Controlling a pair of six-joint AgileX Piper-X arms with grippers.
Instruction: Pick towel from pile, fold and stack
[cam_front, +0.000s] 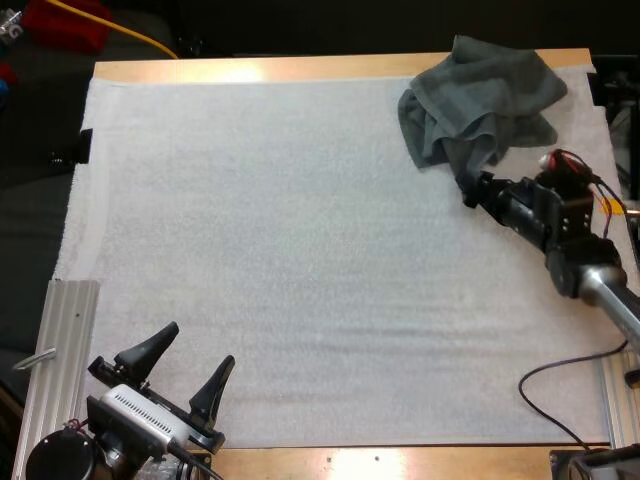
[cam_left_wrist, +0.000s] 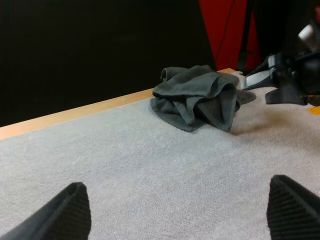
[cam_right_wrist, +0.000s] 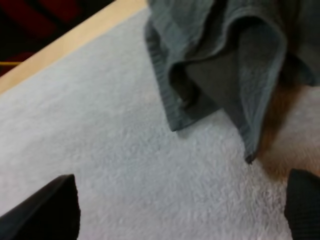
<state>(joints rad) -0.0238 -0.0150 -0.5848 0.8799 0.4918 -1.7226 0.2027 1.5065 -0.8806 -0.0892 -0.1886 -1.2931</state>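
Towel (cam_front: 485, 100) crumpled, mat (cam_front: 300, 250) far right; right gripper (cam_front: 468, 188) beside it, fingers apart.

Dark grey-green towel (cam_front: 482, 105) — crumpled, in loose folds — lies at the mat's far right corner.

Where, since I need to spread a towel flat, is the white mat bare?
The white mat lies bare across its centre and left, from the open left end effector to the far edge. Crowded: the far right corner, where the crumpled dark grey-green towel sits with the right end effector at its near edge.
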